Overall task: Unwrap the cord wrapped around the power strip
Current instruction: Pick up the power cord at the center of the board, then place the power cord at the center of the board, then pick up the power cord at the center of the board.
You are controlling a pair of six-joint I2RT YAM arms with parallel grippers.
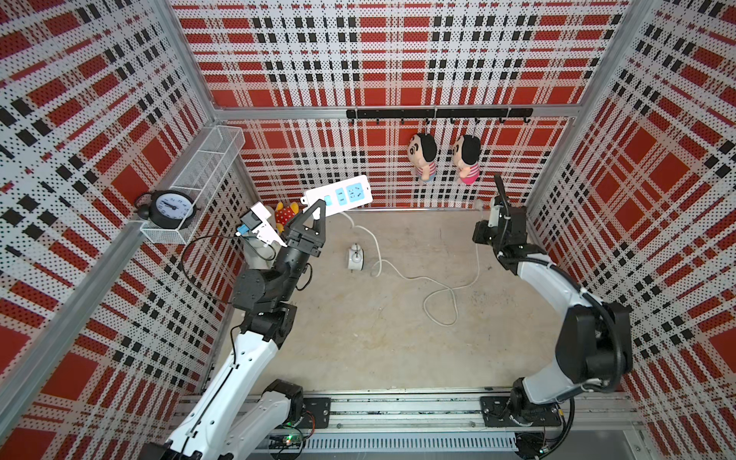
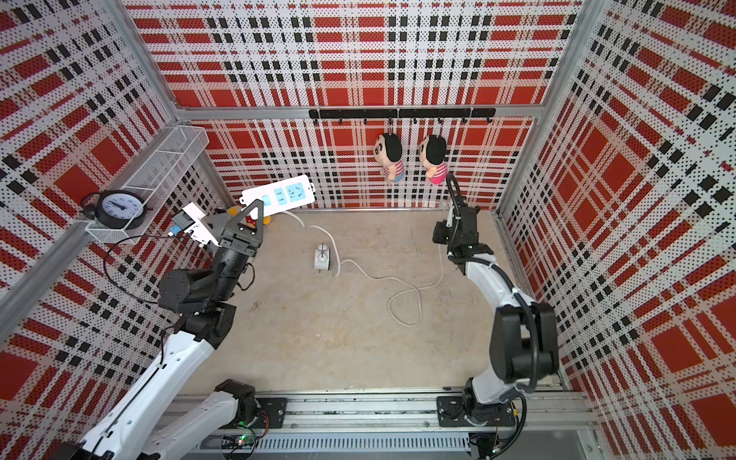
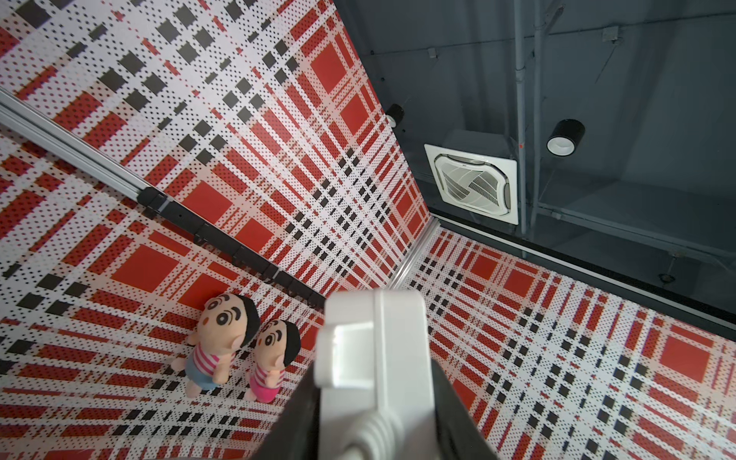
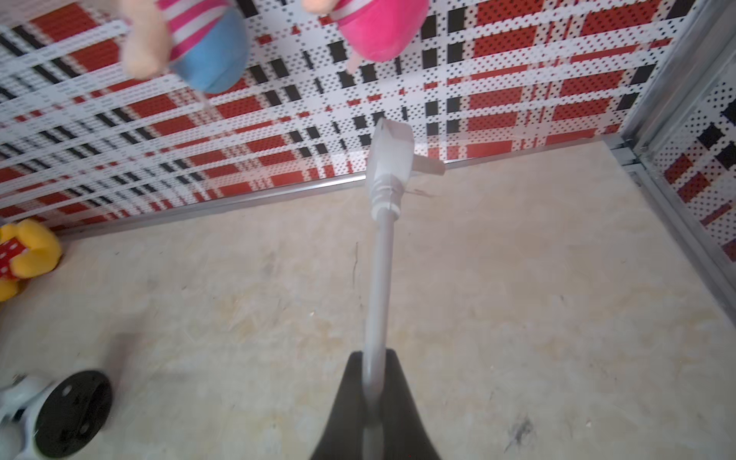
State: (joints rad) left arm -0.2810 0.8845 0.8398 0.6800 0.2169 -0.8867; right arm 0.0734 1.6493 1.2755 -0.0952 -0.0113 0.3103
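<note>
Two grips at once: my left gripper (image 1: 317, 213) clamps one end of the power strip (image 1: 348, 192) and holds it off the floor (image 1: 378, 350) near the back-left corner, socket face upward. My right gripper (image 4: 372, 384) is pinched tight on the cord (image 1: 402, 275) a little short of its plug (image 4: 389, 153), which juts beyond my fingertips toward the back wall (image 1: 398, 59). The cord drops slack from the strip, passes the small white alarm clock (image 1: 354, 259), makes one loose loop on the floor and climbs to my right gripper. The floor's middle and front lie open. The back wall is close behind both grippers, the hanging dolls (image 1: 424, 155) are just above my right one, and the wire basket (image 1: 207, 159) and black clock (image 1: 171, 209) are near my left. Print on the strip's blue panels and the clock dial is too small to read.
</note>
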